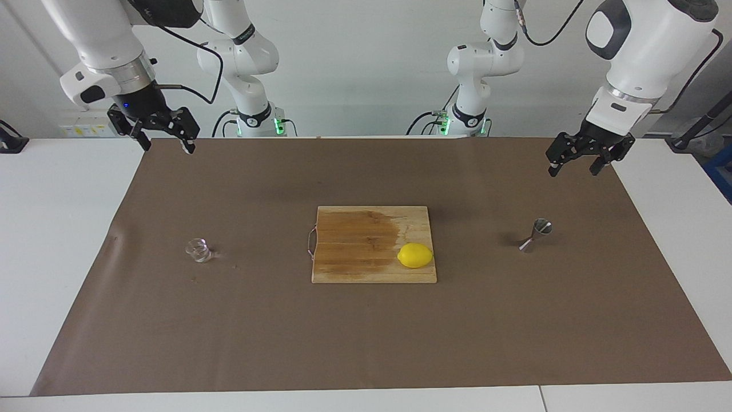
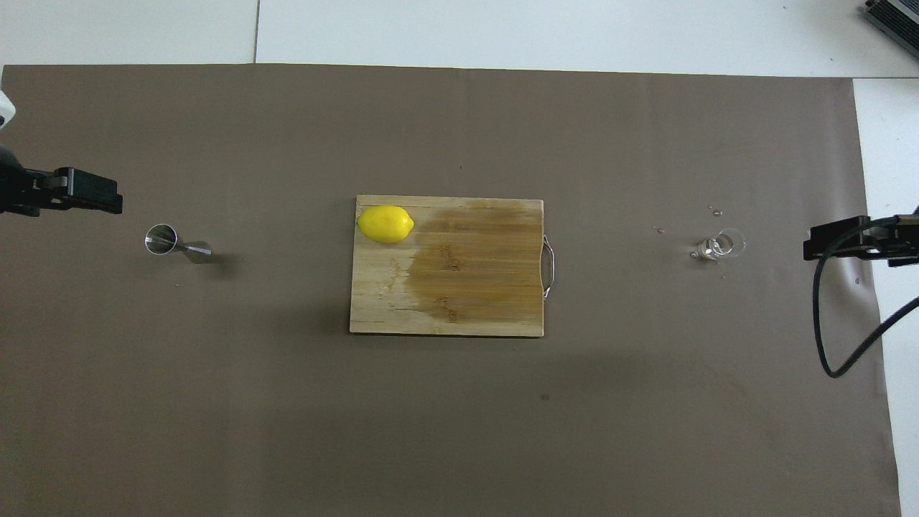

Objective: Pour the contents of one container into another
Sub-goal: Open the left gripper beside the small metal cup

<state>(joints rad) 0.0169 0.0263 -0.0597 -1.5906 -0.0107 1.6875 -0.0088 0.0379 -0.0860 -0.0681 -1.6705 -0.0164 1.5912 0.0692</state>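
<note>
The small clear glass cup stands upright on the brown mat toward the right arm's end of the table; it also shows in the overhead view. The steel hourglass jigger stands upright toward the left arm's end; it also shows in the overhead view. My right gripper is open and empty, raised over the mat's edge at its own end, apart from the cup; it also shows from above. My left gripper is open and empty, raised over the mat's end by the jigger, also seen from above.
A wooden cutting board with a dark wet patch lies in the middle of the mat, between cup and jigger. A yellow lemon rests on its corner toward the left arm's end. Small droplets lie on the mat by the cup.
</note>
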